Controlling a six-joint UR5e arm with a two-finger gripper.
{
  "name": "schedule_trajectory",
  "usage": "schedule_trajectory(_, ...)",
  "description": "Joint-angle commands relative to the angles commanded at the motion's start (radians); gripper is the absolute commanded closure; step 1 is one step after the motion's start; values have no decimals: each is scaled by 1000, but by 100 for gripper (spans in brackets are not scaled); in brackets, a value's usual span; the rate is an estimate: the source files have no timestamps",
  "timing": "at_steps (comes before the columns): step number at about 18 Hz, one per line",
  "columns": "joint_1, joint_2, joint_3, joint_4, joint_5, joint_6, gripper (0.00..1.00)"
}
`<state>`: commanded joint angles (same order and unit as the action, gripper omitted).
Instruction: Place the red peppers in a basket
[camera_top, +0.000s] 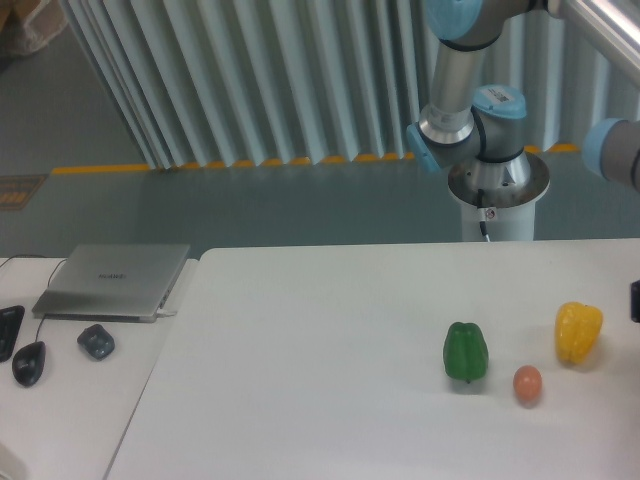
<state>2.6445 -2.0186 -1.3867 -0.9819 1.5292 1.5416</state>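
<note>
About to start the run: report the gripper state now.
Gripper: not in view. Only the arm's base, elbow, forearm and part of the wrist show, so open, closed or holding cannot be told.

Pale ribbed curtain (300, 80) hangs across back. Grey-green floor (250, 205) below it, yellow striped line (200, 163) along curtain foot. White desk (330, 330) fills foreground; lower side table (70, 400) adjoins its left edge. Brown cardboard (30, 25) in upper left corner. Light soft, even, no hard shadows.
</note>
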Motion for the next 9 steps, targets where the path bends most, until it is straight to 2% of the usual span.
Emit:
schedule_trajectory(5, 55, -29, 3, 14, 29, -14, 32)
schedule_trajectory(9, 115, -49, 6, 51, 26, -8, 31)
